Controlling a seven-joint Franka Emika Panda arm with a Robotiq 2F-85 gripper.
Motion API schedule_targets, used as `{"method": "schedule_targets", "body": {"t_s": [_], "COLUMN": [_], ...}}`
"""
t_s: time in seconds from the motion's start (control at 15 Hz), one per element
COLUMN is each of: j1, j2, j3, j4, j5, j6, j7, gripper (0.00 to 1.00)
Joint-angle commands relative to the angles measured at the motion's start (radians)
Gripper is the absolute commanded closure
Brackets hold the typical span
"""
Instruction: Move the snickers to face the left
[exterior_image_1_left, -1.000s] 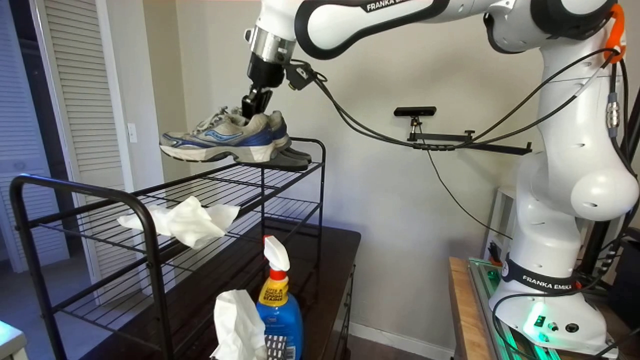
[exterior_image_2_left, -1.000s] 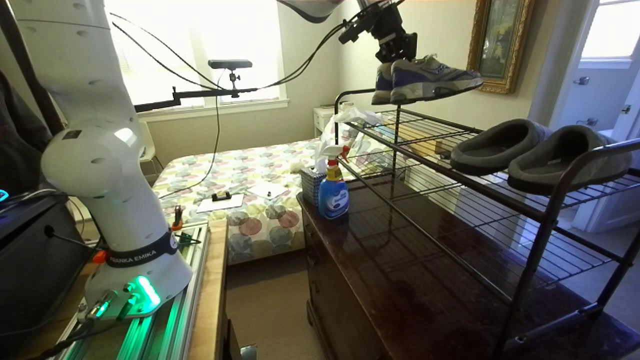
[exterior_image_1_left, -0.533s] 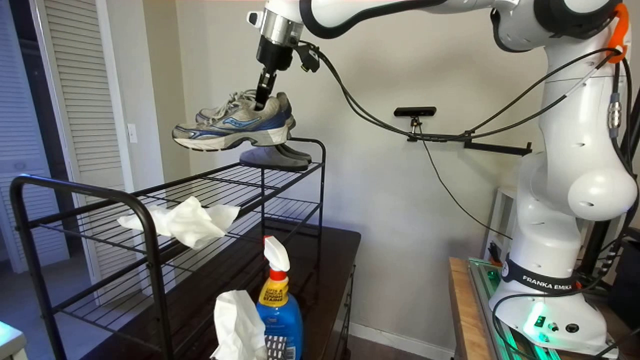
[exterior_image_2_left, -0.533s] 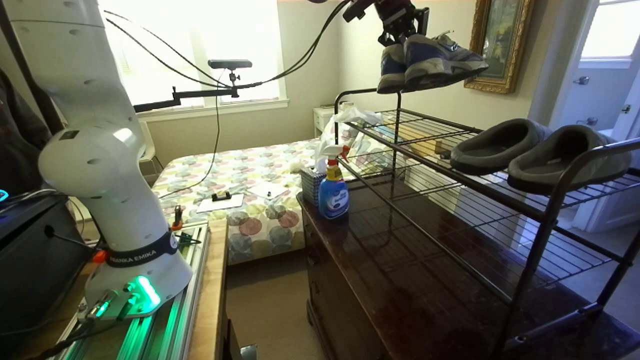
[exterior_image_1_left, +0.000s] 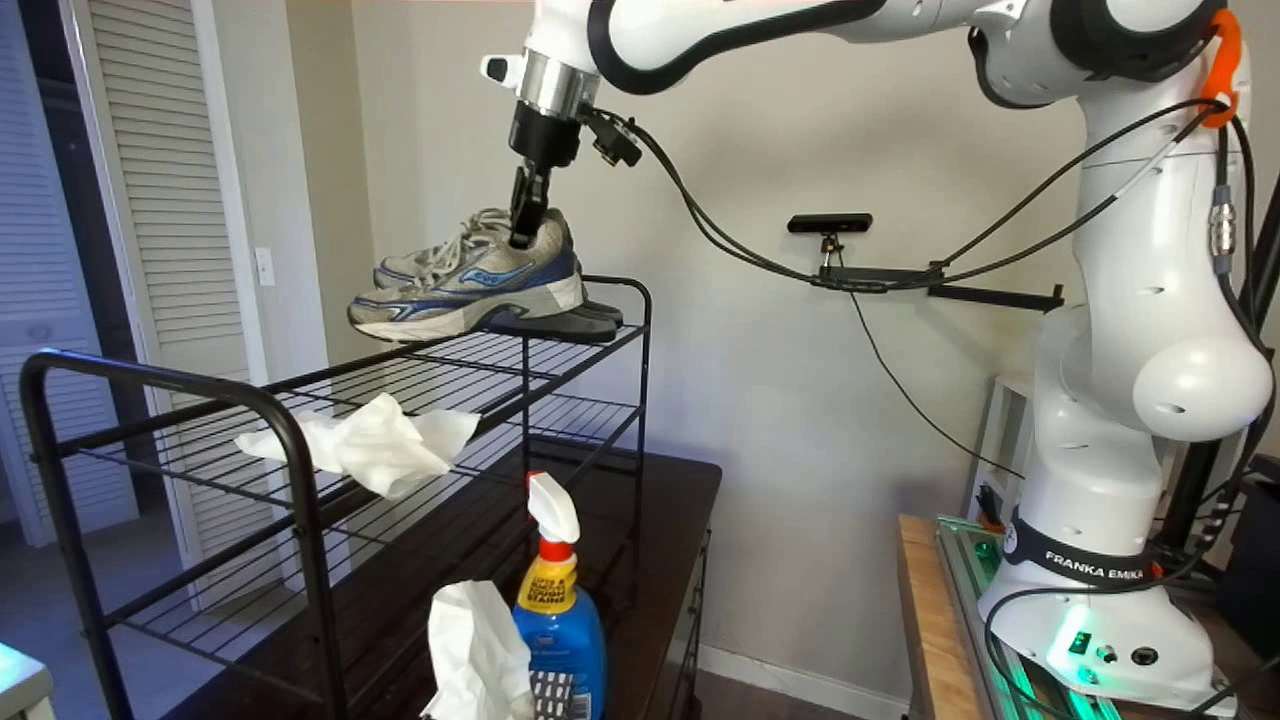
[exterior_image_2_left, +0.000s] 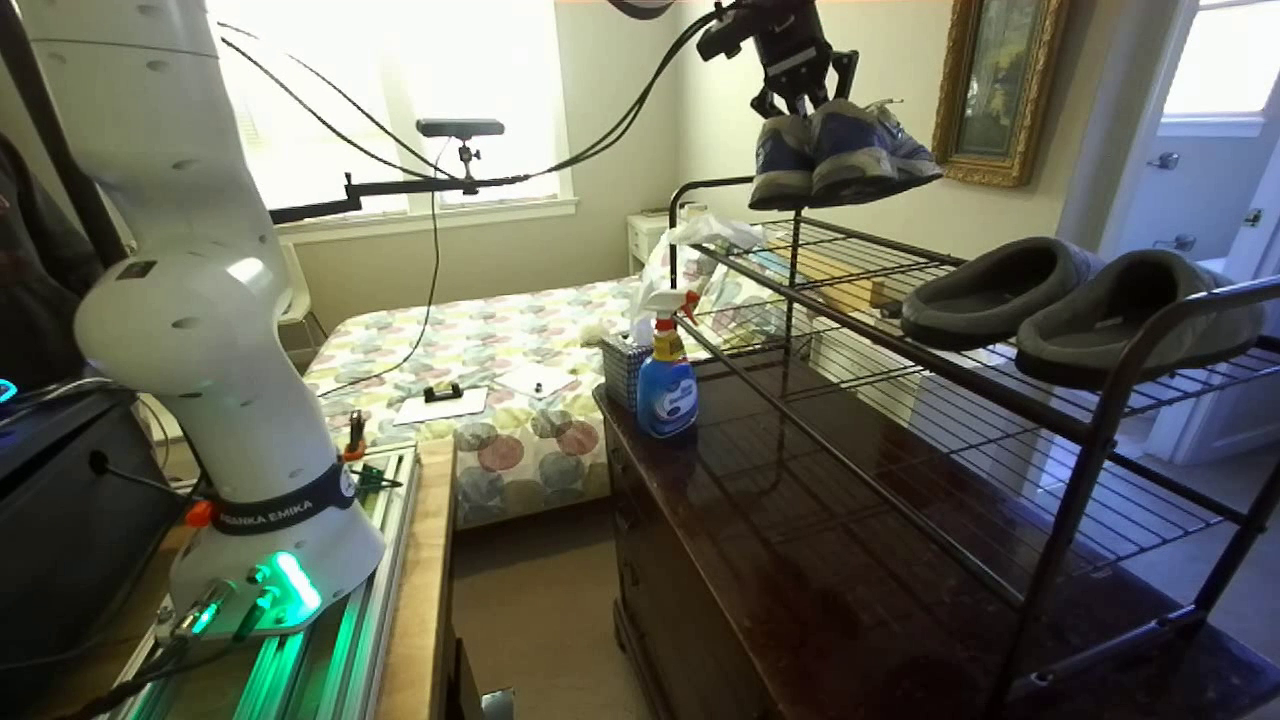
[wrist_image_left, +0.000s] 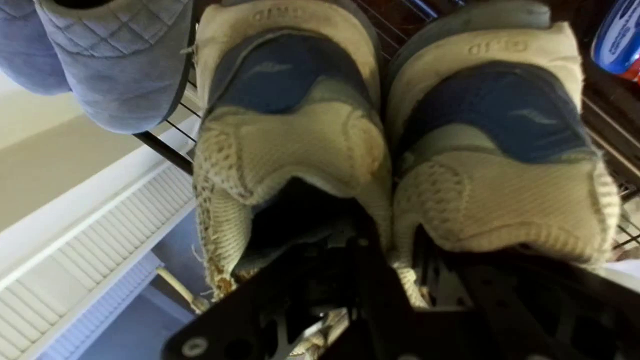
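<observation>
In an exterior view, the gripper (exterior_image_1_left: 524, 235) holds the sneakers (exterior_image_1_left: 480, 285) side by side, toes directed to the left of the frame. The jaws are clamped on the adjoining walls of the two shoes — the wrist view shows the fingers (wrist_image_left: 367, 270) inserted one per shoe. The soles are above the upper shelf of the wire rack (exterior_image_1_left: 317, 580), apart from it. Gray slippers (exterior_image_2_left: 1070, 325) rest at one end of that shelf; a white tissue (exterior_image_1_left: 390, 445) lies near the opposite end. A spray bottle (exterior_image_2_left: 668, 395) stands beside a tissue box (exterior_image_2_left: 620, 370) on the dresser (exterior_image_2_left: 720, 500).
</observation>
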Motion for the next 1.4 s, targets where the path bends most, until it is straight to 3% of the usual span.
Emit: {"method": "schedule_targets", "body": {"t_s": [0.0, 0.27, 0.53, 0.6, 0.67, 0.73, 0.87, 0.93, 1.0, 1.33], "j1": [-0.026, -0.053, -0.083, -0.079, -0.054, -0.066, -0.067, -0.07, -0.092, -0.142], "j2": [0.062, 0.146, 0.204, 0.22, 0.233, 0.187, 0.207, 0.198, 0.201, 0.232], "j3": [0.008, 0.025, 0.048, 0.041, 0.01, 0.027, 0.021, 0.027, 0.051, 0.079], "j4": [0.114, 0.22, 0.312, 0.34, 0.364, 0.258, 0.29, 0.27, 0.268, 0.309], "j5": [0.069, 0.192, 0.337, 0.336, 0.26, 0.285, 0.277, 0.308, 0.356, 0.422], "j6": [0.044, 0.123, 0.091, 0.068, 0.039, 0.085, 0.064, 0.065, 0.061, -0.065], "j7": [-0.226, -0.424, -0.539, -0.514, -0.394, -0.464, -0.43, -0.481, -0.601, -0.91], "gripper": [0.95, 0.95, 0.95, 0.95, 0.95, 0.8, 0.8, 0.95, 0.95, 0.95]}}
